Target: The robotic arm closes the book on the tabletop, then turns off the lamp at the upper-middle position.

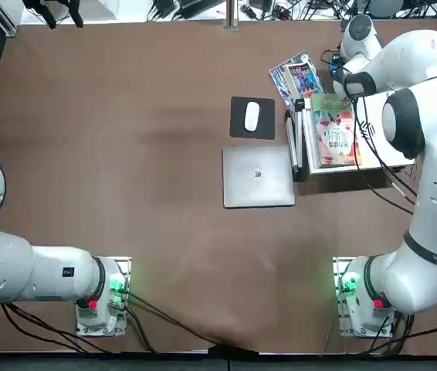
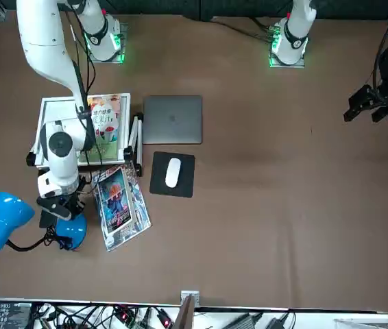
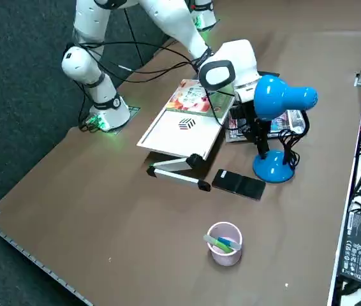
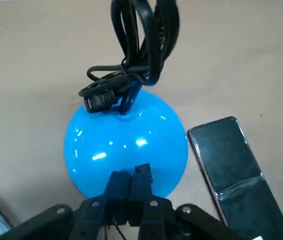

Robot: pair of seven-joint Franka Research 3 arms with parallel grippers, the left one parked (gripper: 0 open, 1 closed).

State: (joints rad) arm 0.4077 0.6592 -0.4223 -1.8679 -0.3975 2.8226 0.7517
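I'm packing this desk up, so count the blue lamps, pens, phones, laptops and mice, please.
Lamps: 1
Pens: 2 (green, blue)
Phones: 1
Laptops: 1
Mice: 1
Total: 6

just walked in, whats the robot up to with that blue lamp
The right arm has its gripper down over the round base of the blue lamp, fingers together, seemingly at or near its small black switch, probably to turn it off. The picture book lies closed on a white stand nearby. Whether the lamp is lit, I can't tell.
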